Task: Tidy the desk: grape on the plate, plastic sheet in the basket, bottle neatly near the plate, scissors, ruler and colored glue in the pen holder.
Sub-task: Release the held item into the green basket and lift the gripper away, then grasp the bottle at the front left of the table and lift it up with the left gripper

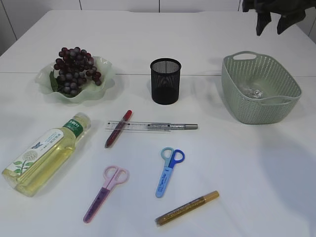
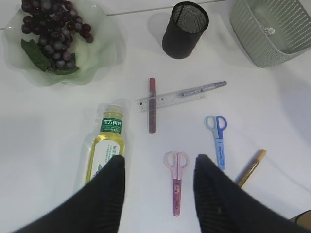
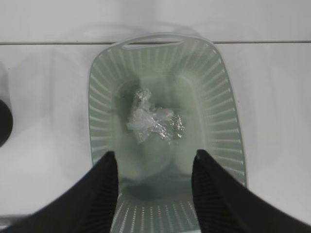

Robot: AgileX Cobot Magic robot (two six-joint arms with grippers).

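We see our right gripper open above the basket, plastic sheet below its jaws; our left gripper open over scissors.

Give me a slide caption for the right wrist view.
Open right gripper above the green basket, crumpled plastic sheet lying inside.

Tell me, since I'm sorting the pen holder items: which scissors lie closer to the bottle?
The pink scissors, with pink handles and a purple blade cover, lie nearer the bottle; the blue scissors sit farther right.
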